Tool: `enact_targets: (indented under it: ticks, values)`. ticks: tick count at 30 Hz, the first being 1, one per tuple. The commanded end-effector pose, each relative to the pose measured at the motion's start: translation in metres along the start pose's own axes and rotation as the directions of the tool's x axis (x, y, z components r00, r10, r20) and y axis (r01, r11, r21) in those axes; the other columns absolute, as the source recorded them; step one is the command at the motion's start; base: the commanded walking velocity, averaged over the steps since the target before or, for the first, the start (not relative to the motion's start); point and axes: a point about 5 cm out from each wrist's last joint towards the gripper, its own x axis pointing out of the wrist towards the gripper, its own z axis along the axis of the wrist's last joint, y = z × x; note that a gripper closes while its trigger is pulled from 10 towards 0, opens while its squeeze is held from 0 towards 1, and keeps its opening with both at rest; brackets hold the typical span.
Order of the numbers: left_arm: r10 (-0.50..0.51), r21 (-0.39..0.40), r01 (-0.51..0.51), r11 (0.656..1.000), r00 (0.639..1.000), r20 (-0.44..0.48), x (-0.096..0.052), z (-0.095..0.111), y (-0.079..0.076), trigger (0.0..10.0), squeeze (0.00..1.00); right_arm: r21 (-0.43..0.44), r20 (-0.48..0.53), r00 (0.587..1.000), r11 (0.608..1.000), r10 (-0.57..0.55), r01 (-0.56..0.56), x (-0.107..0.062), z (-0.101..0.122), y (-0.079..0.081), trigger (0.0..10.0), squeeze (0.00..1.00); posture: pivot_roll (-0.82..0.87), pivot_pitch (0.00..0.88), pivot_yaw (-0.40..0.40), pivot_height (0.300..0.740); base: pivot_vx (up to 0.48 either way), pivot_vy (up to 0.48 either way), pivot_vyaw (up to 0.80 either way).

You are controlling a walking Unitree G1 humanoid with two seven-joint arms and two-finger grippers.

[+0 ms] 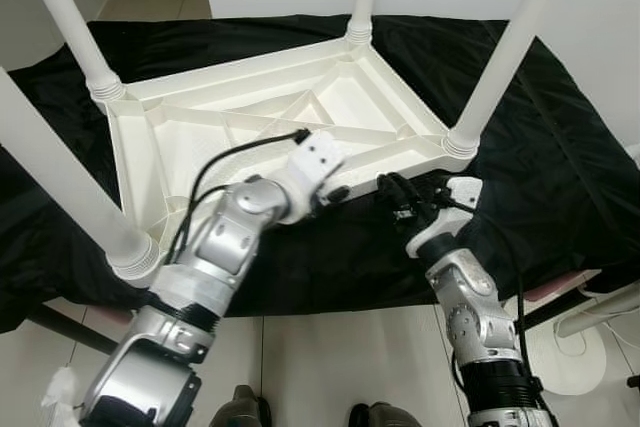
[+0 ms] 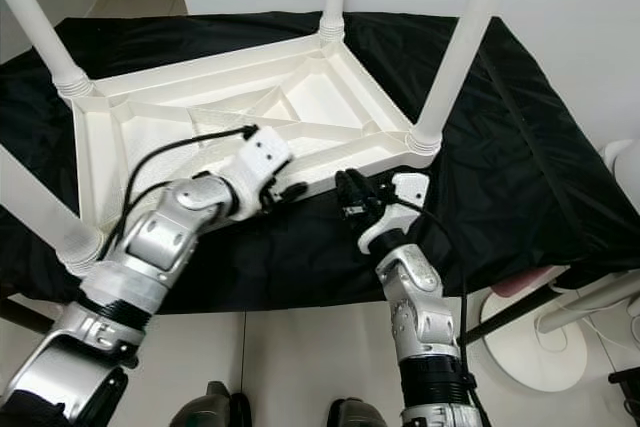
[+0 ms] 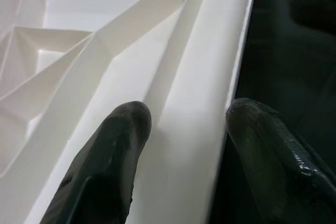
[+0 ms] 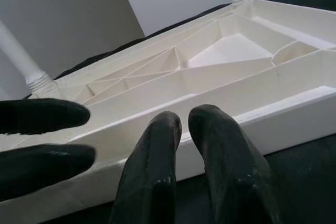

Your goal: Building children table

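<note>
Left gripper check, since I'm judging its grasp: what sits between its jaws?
In the left wrist view, the upturned table's near rim lies between the jaws of the left gripper.

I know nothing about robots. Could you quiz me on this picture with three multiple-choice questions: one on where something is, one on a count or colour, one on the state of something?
1. Where does the white table lie?
A. Upside down on a black cloth
B. Upright on a wooden floor
C. Leaning against a wall

2. How many legs are fitted into the table's corners?
A. Two
B. Three
C. Four

3. How does the left gripper stand at the table's near rim?
A. Shut tight, away from the table
B. Open, one finger on each side of the rim
C. Holding a loose leg

Answers: 1 A, the ribbed underside faces up on the black cloth. 2 C, a leg rises from every corner. 3 B, the left wrist view shows the fingers straddling the rim.
</note>
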Motion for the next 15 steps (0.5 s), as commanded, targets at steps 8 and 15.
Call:
enact_targets:
  ticks: [8,15]
  values:
    - [-0.132,-0.029,0.13,0.991,0.985,-0.111,-0.05,-0.036,0.009,10.0,0.0,-0.01,-0.017,1.0,1.0,0.011,-0.011,0.002,-0.002,-0.002,10.0,0.0,-0.03,0.069,0.021,0.74,0.0,0.0,0.0]
    - [-0.122,-0.056,0.115,0.992,0.98,-0.154,-0.063,-0.046,0.015,10.0,0.0,-0.013,-0.019,1.0,1.0,0.014,-0.014,0.003,-0.002,-0.002,10.0,0.0,-0.02,0.067,0.018,0.74,0.0,0.0,0.0]
